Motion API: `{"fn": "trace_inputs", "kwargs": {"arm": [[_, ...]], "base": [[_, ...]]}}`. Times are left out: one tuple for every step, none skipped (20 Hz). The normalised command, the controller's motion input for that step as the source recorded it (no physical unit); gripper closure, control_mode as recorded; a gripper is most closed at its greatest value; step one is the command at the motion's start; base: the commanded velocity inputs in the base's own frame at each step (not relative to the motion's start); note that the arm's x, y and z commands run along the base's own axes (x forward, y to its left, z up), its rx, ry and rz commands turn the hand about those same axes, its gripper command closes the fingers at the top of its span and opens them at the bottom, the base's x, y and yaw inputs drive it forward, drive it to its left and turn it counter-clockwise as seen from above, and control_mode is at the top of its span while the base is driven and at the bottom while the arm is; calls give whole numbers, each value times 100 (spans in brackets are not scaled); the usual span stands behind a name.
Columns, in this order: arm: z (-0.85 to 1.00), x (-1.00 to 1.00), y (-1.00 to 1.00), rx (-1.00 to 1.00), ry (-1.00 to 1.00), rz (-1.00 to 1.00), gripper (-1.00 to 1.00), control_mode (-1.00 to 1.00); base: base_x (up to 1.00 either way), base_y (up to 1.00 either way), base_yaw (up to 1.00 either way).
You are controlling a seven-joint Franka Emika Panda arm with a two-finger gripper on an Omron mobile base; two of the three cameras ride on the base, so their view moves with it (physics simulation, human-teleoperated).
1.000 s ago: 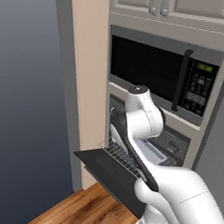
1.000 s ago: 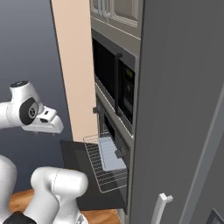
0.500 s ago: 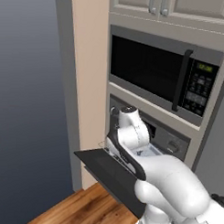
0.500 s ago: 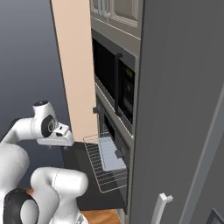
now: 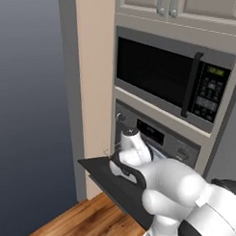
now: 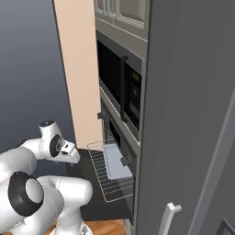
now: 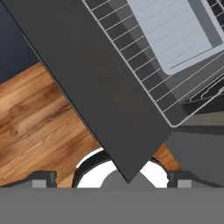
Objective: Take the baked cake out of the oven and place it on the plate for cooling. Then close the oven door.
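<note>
- Dark-glass oven door (image 7: 111,87) hanging flat open below the oven (image 5: 160,138), over the wooden floor (image 7: 39,118).
- Wire rack (image 6: 110,176) pulled out above the door, carrying a pale grey tray (image 7: 175,30).
- Gripper (image 7: 111,177) above the door's corner, fingers spread wide, holding nothing.

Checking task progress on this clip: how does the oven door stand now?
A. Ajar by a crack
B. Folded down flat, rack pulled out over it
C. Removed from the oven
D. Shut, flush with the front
B: the oven door lies flat and open, with the wire rack drawn out above it, a grey tray on it.
</note>
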Motion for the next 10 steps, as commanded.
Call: {"fn": "trace_inputs", "kwargs": {"arm": [[-48,28,-1,0,-13,-18,-100,-100],[-49,35,-5,0,-12,-19,-100,-100],[-44,34,-10,2,-12,-19,-100,-100],[-45,37,-12,3,-7,-19,-100,-100],[-48,40,-14,3,-4,-18,-100,-100],[-46,41,-16,4,-3,-18,-100,-100],[-49,44,-20,5,0,-18,-100,-100],[-47,46,-16,4,0,-19,-100,-100],[-44,46,-19,5,0,-19,-100,-100],[-44,50,-15,4,0,-19,-100,-100]], "base": [[0,0,0],[0,0,0],[0,0,0],[0,0,0],[0,0,0],[0,0,0],[0,0,0],[0,0,0],[0,0,0],[0,0,0]]}}
